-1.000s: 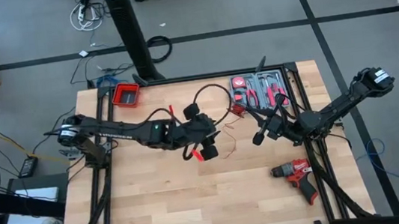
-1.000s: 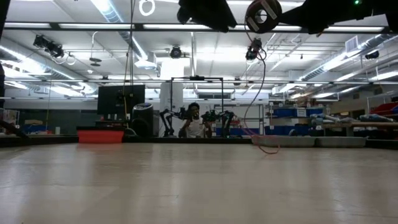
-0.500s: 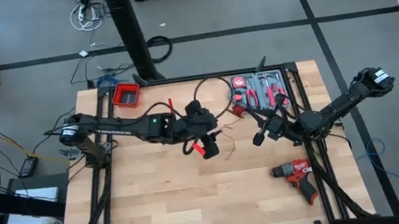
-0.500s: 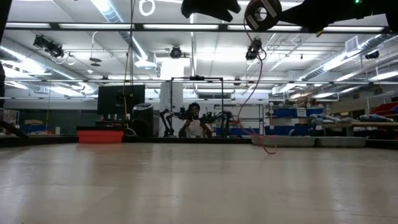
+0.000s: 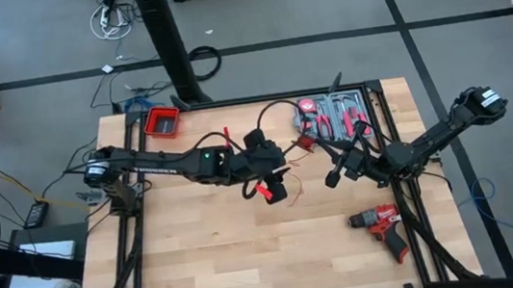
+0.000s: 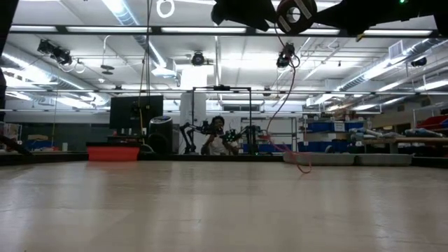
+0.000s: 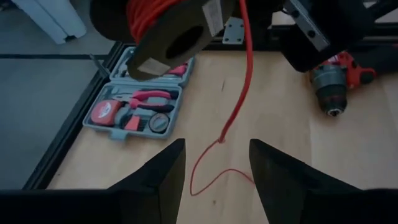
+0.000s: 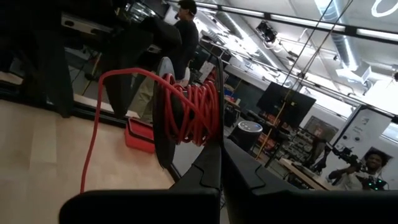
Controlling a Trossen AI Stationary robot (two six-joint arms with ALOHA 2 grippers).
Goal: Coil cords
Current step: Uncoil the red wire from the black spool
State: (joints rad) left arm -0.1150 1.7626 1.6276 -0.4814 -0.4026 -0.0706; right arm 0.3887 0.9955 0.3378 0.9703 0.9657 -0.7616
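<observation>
The cord is a thin red wire, mostly wound on a black spool (image 7: 168, 31) held high above the table's middle. A loose stretch (image 7: 239, 93) hangs from the spool, and its end (image 7: 202, 180) lies in a loop on the wood. My right gripper (image 8: 219, 163) is shut on the spool (image 5: 307, 142). My left gripper (image 7: 217, 171) is open in the air just left of the spool. Its fingers stand on either side of the hanging wire's lower part as seen along them, and touch nothing. The low view shows the spool (image 6: 294, 12) at the top, with the wire (image 6: 283, 91) dropping to the table. My right gripper pinches the rim of one black spool flange (image 8: 217, 118) between its two shut fingers. The fingers come about level from the table's right side. The spool is lifted clear, its axis roughly level, and the loose wire hangs slack below it.
An open grey tool case (image 5: 333, 116) lies at the far right, close behind the spool. A red drill (image 5: 380, 222) lies near the right edge, and a small red bin (image 5: 163, 122) sits at the far left corner. Bare wood fills the near half (image 5: 211, 256).
My left gripper has moved toward the table's right edge, closer to the spool and the hanging wire, and stays open. The wire's loop on the table has shifted slightly. My right gripper has held the spool still.
</observation>
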